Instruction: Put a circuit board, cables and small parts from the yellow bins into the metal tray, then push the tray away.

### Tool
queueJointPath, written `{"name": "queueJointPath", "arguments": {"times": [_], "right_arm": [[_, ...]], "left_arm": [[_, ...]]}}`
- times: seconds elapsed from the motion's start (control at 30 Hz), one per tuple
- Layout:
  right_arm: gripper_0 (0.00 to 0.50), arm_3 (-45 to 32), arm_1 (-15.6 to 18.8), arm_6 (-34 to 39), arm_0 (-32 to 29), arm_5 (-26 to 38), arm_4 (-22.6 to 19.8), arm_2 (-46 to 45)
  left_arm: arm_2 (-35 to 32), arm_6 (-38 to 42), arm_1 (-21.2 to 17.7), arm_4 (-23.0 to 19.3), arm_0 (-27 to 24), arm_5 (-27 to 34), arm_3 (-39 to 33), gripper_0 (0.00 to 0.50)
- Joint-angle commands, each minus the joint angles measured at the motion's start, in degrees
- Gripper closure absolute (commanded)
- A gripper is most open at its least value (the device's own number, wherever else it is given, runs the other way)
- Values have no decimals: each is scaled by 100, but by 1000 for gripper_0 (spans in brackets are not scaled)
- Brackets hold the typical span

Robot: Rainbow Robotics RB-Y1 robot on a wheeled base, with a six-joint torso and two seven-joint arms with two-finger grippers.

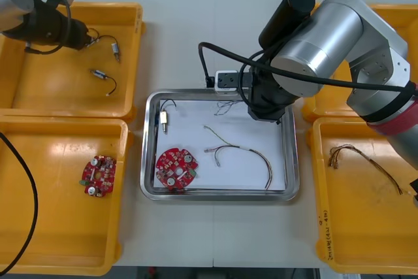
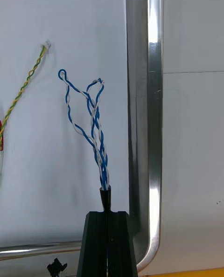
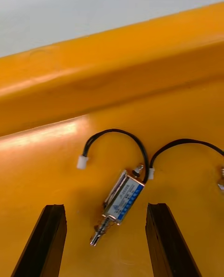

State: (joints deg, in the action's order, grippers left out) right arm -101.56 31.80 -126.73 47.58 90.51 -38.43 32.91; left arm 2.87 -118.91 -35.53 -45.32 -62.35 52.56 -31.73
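Desk (image 1: 215, 240) check: metal tray (image 1: 215, 195) holds a circuit board (image 1: 176, 168); my right end effector (image 2: 106, 197) clamps a twisted cable (image 2: 95, 128) over it, left end effector (image 3: 106, 207) spread above a small metal part (image 3: 122, 200); push pending.

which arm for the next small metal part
Left: the left hand is open over a small metal part in its yellow bin; the right hand is shut on the blue and white cable.
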Motion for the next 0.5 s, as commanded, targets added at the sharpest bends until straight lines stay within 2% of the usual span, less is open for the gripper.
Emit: {"name": "queueJointPath", "arguments": {"times": [0.03, 0.23, 0.5], "right_arm": [[500, -162, -77, -379, -135, -166, 257, 277], [500, -109, -77, -300, -144, -420, 556, 664], [500, 479, -86, -352, -144, -1071, 407, 839]], "left_arm": [[-155, -397, 169, -56, -348, -202, 106, 0], [30, -458, 222, -64, -348, -396, 132, 0], [241, -511, 239, -56, -322, -659, 132, 0]]}}
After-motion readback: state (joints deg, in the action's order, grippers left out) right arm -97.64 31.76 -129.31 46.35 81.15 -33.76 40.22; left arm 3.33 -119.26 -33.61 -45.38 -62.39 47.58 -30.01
